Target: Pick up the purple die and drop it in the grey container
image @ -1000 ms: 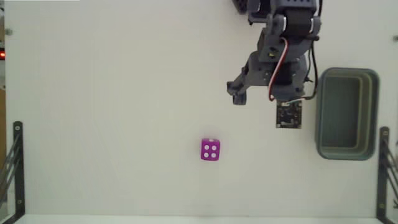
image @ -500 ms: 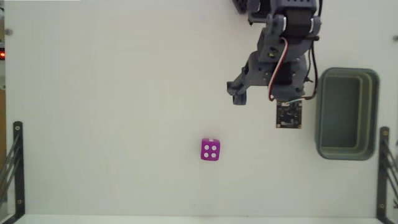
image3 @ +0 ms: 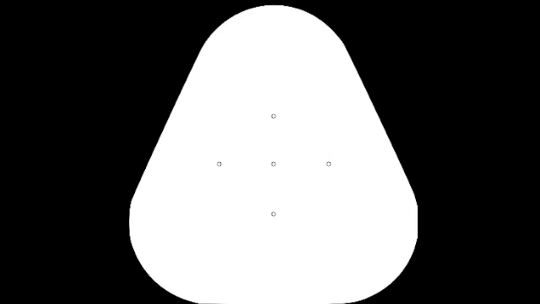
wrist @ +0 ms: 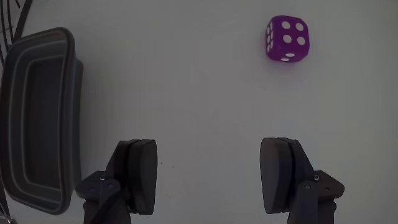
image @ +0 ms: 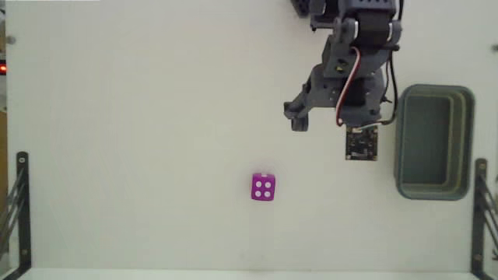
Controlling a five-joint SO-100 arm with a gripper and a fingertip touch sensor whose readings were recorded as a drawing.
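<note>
Noting gripper gaping wide, empty. We are seeing the purple die lying at one o'clock in wrist view, apart from the grey container. Judging it light, rigid, slick; we are favouring opposite flat faces.

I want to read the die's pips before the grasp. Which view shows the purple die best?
The wrist view: the purple die appears large there, with its four-pip face and a side face both visible, ahead of the open fingers. The fixed view shows the die small, from above, alone on the white table.
</note>
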